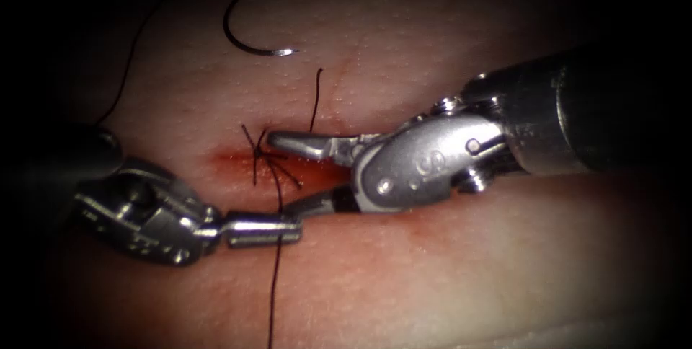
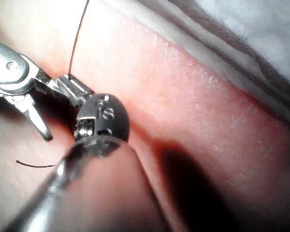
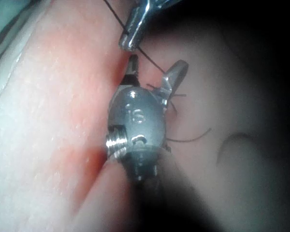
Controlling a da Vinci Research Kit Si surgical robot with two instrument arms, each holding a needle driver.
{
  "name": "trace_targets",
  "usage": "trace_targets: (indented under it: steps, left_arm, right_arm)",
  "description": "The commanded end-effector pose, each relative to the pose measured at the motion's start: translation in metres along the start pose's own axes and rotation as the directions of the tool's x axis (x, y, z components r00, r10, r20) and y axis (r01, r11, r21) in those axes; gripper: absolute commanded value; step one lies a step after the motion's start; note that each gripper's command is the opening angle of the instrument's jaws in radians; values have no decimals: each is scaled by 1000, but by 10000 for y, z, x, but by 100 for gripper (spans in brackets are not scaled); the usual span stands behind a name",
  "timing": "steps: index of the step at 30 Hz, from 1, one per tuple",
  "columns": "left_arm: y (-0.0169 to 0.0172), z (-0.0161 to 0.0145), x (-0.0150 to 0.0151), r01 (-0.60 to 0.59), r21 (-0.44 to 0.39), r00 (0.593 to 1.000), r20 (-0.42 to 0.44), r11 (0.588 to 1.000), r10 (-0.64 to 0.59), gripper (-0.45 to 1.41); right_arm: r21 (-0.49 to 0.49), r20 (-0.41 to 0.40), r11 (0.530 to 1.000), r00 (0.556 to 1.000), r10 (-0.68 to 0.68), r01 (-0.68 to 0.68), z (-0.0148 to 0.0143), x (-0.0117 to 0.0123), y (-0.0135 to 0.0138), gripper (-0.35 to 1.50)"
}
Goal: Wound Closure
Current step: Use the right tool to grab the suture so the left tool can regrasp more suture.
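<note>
— Pale pink pork-belly tissue [image 1: 447,262] fills the field. Nearest?
— Left steel needle driver [image 1: 263,228], clamped on dark thread [image 1: 274,277]. Beyond, right steel driver [image 1: 288,176] gapes, empty, straddling the knot [image 1: 259,153] over the red-stained cut [image 1: 238,165].
— Needle?
— Curved steel needle [image 1: 249,42] lies free toward the tissue's far edge. One stitch tied; tails cut short, I judge. Readable writing: IS, on the drivers' wrists.
</note>
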Motion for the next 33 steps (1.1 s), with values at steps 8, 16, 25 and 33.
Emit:
trace_targets:
  steps: [8, 16, 25, 33]
  left_arm:
    - [3, 3, -3, -3, -1, 1000, -1, 1000, 3, -45]
    - [2, 5, -2, 10, 6, 1000, 0, 1000, -10, 51]
    - [14, 11, 2, 23, 67, 1000, 8, 997, -23, 96]
    - [33, 15, 20, -41, 59, 999, -28, 997, 42, 93]
  right_arm:
    - [29, -61, 1000, 998, -4, 6, 8, -10, 3, -27]
    - [151, -74, 984, 994, -84, 94, 2, -13, 5, -35]
    - [130, -22, 987, 995, -94, 96, 0, -32, 16, -35]
    - [111, 5, 992, 998, -68, 67, -1, -50, 22, -35]
